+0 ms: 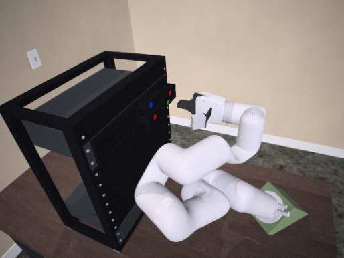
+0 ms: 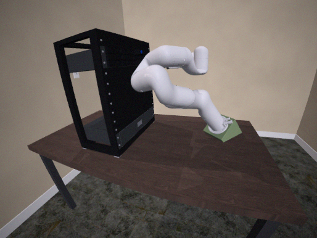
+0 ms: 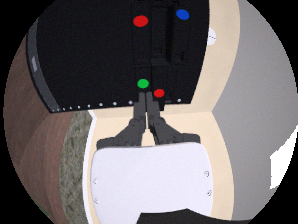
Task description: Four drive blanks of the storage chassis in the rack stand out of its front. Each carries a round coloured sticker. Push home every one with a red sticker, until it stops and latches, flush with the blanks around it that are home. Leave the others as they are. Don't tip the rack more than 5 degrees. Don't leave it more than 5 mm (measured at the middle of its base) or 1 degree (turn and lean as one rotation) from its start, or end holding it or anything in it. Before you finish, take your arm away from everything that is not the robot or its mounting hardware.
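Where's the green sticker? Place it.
In the top view, the green sticker sits at the rack's upper front right edge, below a red sticker, just ahead of the shut pincer.

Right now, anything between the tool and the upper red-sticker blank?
Nothing visible. The tool, shut and empty, faces the rack front across open air. The red-sticker blank sits just ahead and slightly above; the green-sticker blank is below it, closest to the fingertips.
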Controlling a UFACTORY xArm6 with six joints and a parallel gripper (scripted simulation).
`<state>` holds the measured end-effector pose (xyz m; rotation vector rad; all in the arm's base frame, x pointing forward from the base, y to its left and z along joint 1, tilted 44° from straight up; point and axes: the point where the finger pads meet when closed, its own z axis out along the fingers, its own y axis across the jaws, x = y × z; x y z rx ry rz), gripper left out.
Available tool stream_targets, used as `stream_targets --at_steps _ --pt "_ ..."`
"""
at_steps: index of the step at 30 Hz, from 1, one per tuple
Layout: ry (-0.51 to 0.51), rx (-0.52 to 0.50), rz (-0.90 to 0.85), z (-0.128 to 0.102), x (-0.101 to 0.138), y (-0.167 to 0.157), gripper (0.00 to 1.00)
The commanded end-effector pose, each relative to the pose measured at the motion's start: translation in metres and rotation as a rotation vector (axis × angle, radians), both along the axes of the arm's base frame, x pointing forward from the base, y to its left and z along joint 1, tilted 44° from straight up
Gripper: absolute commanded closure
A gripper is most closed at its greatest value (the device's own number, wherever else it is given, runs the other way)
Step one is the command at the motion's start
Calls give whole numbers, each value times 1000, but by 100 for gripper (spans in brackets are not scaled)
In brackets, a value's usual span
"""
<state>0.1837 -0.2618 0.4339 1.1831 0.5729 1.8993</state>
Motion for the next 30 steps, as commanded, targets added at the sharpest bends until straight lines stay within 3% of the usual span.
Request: stream_targets --at_steps 1,9,16,24,30 --pt "1 -2 -2 9 -8 17 100" --pt "0 -2 -2 28 -26 56 100" --pt "1 -2 -2 35 -33 71 100" --pt "1 -2 -2 37 -34 75 100" --pt "1 -2 -2 43 -22 74 100"
